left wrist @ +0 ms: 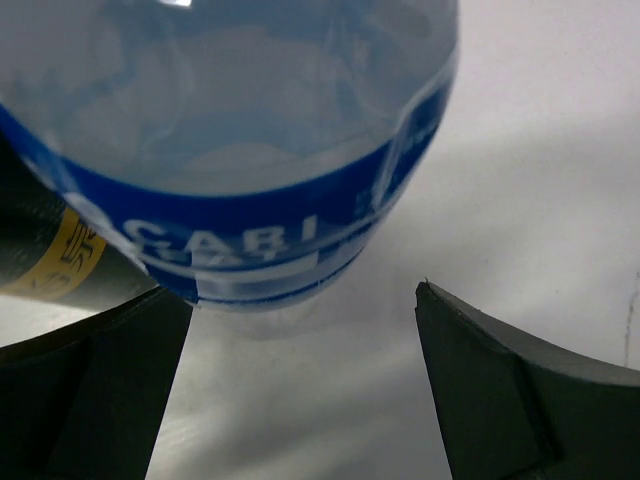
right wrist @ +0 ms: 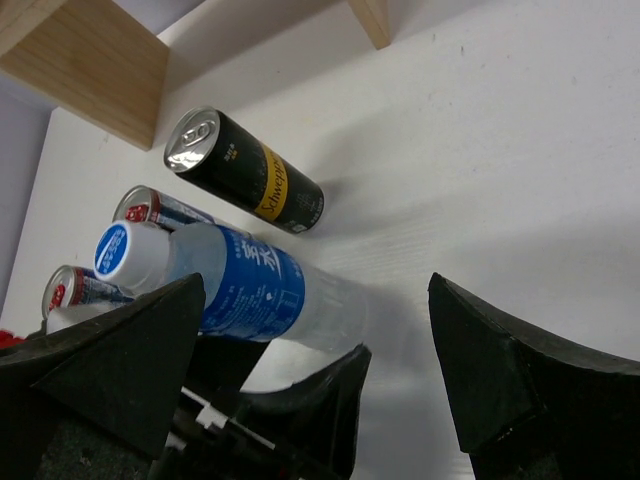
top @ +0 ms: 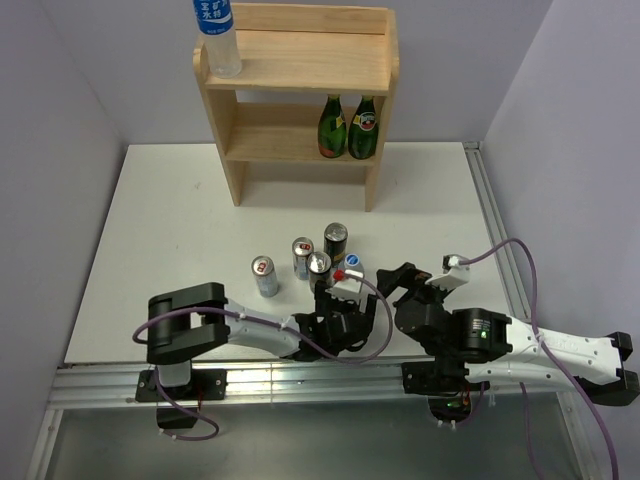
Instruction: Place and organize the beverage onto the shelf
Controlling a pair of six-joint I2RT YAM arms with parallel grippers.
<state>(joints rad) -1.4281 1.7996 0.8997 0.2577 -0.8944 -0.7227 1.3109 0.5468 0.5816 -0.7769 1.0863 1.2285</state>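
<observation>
one water bottle (top: 218, 40) already stands on top of the shelf (top: 300, 90), in the upper left of the top view. in the middle of the table (top: 180, 220) stand two silver cans (top: 265, 275), two black cans (top: 335, 240) and the other water bottle (top: 353, 263). the left gripper (left wrist: 298, 300) is wide open with that bottle just in front of its fingers, likely to grab it next. further right, the right gripper (right wrist: 318, 285) is wide open too and holds nothing.
</observation>
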